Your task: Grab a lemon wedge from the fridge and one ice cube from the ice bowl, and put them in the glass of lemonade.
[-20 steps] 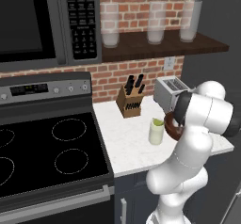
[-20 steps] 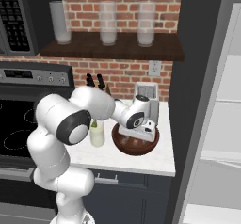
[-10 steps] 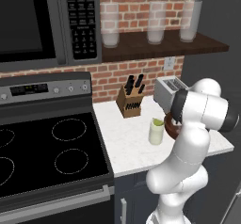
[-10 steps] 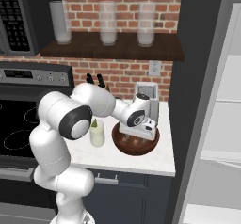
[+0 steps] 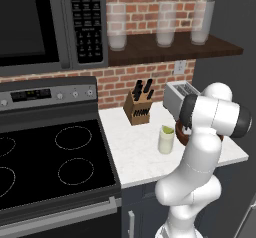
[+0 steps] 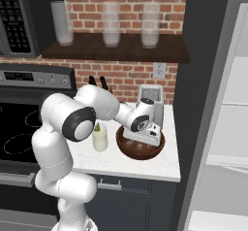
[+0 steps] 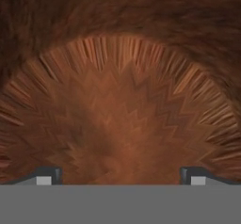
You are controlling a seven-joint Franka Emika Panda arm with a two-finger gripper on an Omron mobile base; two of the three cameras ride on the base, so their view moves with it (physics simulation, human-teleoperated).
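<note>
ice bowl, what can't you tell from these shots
- Ice cubes: the right base view has the hand covering the middle of the ice bowl; too small to count.
- Left base view: the arm hides most of the bowl.
- Hand view: just bare wood between the open jaws; no cube visible.

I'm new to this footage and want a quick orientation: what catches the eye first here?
The white arm bends across the counter, its open gripper dipped into the reddish-brown ice bowl in front of the toaster. Just left of the bowl stands the glass of lemonade, with something yellow-green at its rim. In the hand view, wood grain sits close before the spread fingertips.
</note>
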